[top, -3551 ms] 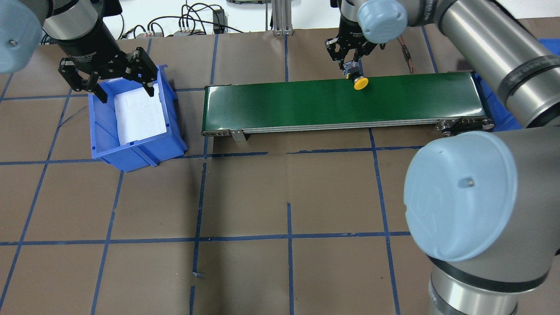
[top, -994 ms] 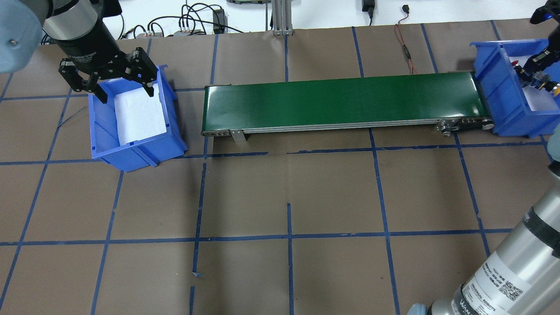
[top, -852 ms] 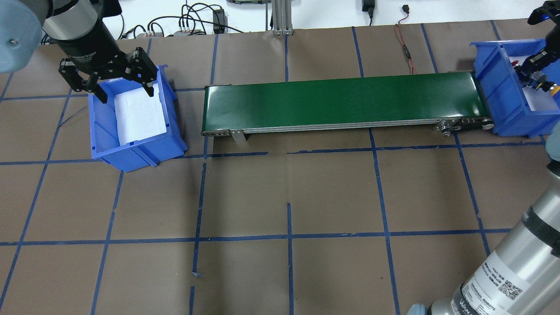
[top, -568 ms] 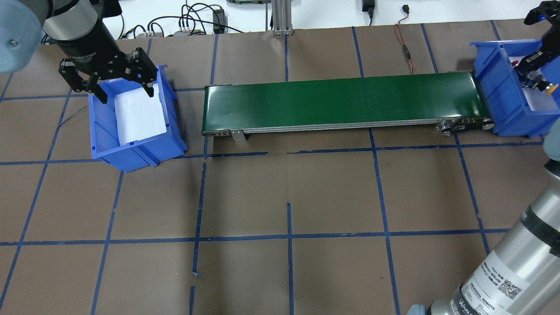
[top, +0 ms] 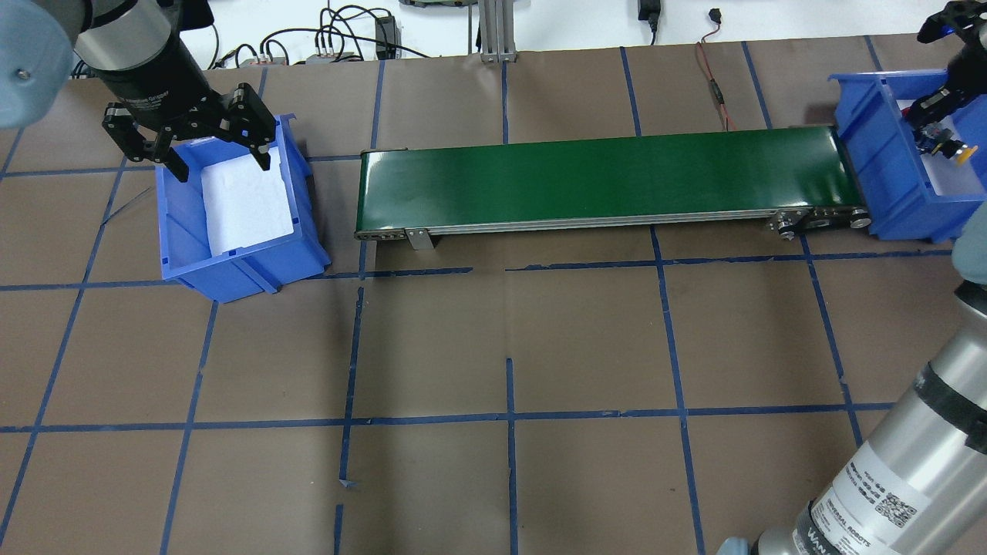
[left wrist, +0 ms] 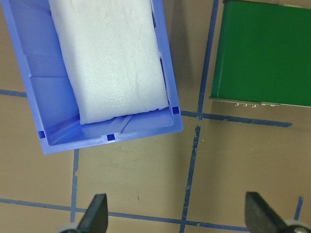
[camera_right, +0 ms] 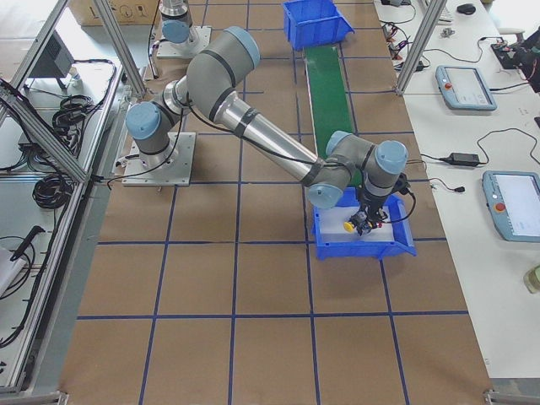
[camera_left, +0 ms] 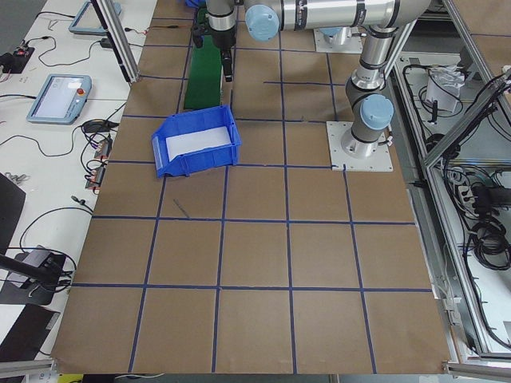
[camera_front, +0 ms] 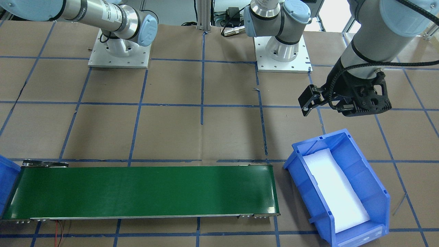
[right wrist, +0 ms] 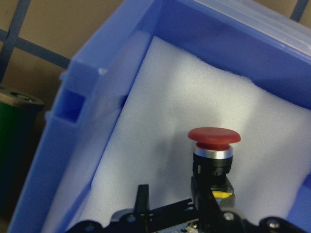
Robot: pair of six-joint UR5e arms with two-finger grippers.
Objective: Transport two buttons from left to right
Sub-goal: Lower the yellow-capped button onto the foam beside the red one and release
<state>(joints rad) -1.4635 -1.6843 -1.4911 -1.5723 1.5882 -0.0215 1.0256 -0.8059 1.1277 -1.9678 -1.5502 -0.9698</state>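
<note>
My right gripper [top: 937,129] is shut on the yellow button [top: 958,152] and holds it inside the right blue bin [top: 871,154], just above the white foam. The exterior right view shows the same hold [camera_right: 348,226]. In the right wrist view the red button [right wrist: 214,145] lies on the foam just beyond my fingers, with a bit of yellow [right wrist: 221,194] between them. My left gripper [top: 222,162] is open and empty, hovering beside the left blue bin [top: 304,231], which holds only white foam [left wrist: 112,58].
A green conveyor belt [top: 601,177] lies between the two bins, nothing on it. Cables lie at the table's far edge [top: 331,42]. Blue tape lines grid the brown table. Both robot bases [camera_front: 283,51] stand at the near side.
The right gripper carried the yellow button from above the belt into the right bin, then drifted slightly left there. The left gripper has not moved.
</note>
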